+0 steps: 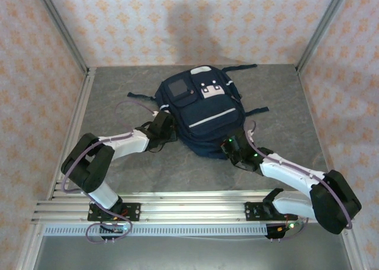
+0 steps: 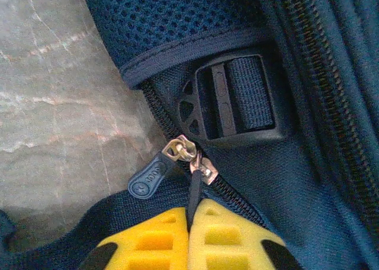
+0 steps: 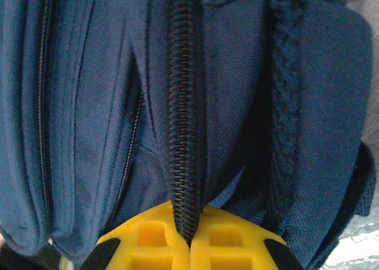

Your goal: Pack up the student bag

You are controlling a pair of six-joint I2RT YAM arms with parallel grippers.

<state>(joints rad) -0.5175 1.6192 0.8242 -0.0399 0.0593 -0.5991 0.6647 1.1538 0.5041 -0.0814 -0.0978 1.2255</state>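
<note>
**A:** Nearest us first. What are the claws on?

**B:** The left gripper (image 2: 190, 214) has its yellow fingers pressed together on a dark pull strip (image 2: 194, 190). The strip hangs from one of two metal sliders (image 2: 185, 148) that sit nose to nose. The other slider's blue rubber tab (image 2: 148, 178) lies loose towards 8 o'clock. The right gripper (image 3: 188, 222) is also closed, pinching the zip track (image 3: 185, 134), which runs from its fingers straight to 12 o'clock.

**A:** And the student bag?

**B:** The student bag (image 1: 198, 113) lies front up in the middle of the grey table (image 1: 118, 163). The left claw is at its 8 o'clock edge and the right claw at its 5 o'clock corner.

**A:** Which step, then?

**B:** I'd say the main zip is being worked, with one claw on the slider and the other bracing the fabric. The teeth look meshed where the sliders meet, so I take the compartment as shut there. Whether it is about to be opened or has just been closed, I can't tell. The next move calls for a steady pull along the line of teeth, clear of the black buckle (image 2: 228, 101) at 1 o'clock. The right claw should hold the fabric taut so it doesn't bunch.

**A:** What's hidden?

**B:** The bag's inside is hidden, and I can't tell what is meant to go in. Both wrist views sit so close that the zip's ends are cut off. Further back, the dark straps (image 1: 237, 67) trail off at 10, 1 and 3 o'clock, and the small details on the front pocket are too small to make out
</note>
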